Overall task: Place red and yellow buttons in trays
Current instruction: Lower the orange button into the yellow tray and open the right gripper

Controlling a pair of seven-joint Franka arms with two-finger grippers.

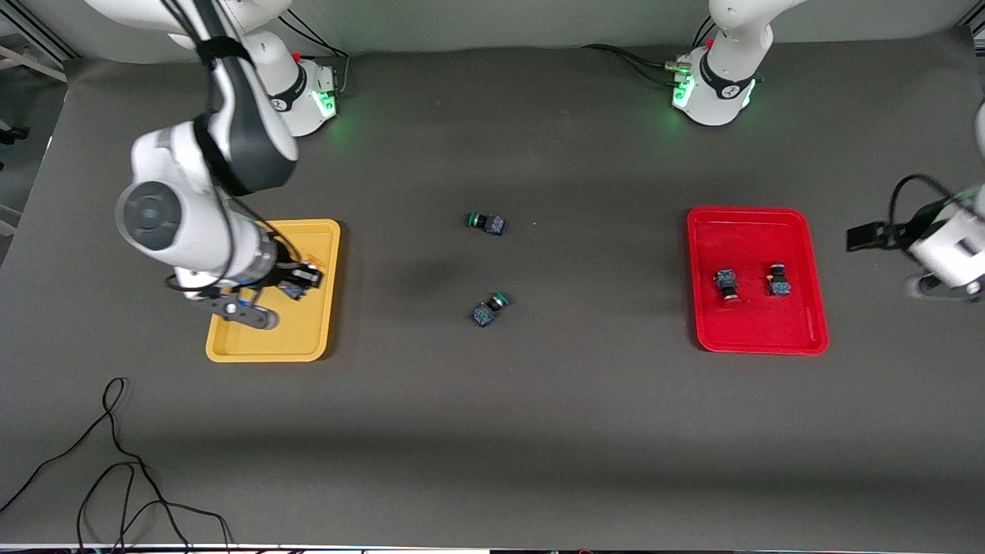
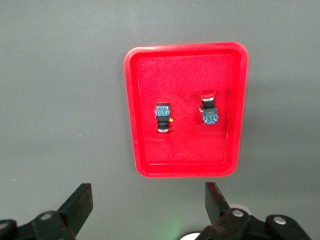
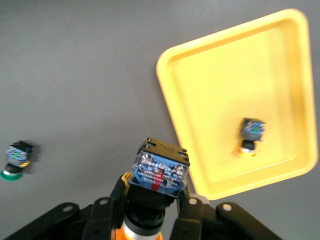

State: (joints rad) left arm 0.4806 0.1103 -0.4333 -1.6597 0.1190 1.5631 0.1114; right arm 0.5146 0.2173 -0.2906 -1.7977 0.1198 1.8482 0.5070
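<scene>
Yellow-capped button sits clamped between the right gripper's fingers, blue-and-black body up, orange-yellow cap down toward the wrist; the gripper hangs over the yellow tray, at the edge of it facing the table's middle. 1 more yellow-capped button lies inside that tray, below the gripper and apart from the held one. Left gripper moves high over bare table beside the red tray, fingers spread wide, nothing between them. Red tray holds 2 red-capped buttons, side by side, not touching, lying parallel with caps pointing opposite ways. 2 green-capped buttons lie on open table between the 2 trays, well apart from both grippers; 1 of them shows off to the side of the right gripper in its wrist view. Surface: matte dark grey mat, covers the whole table, no marks. Loose black cable snakes over the mat's corner nearest the front camera at the right arm's end. Both arm bases show green status lights. Small logo on each base collar, not readable; no other writing legible.
</scene>
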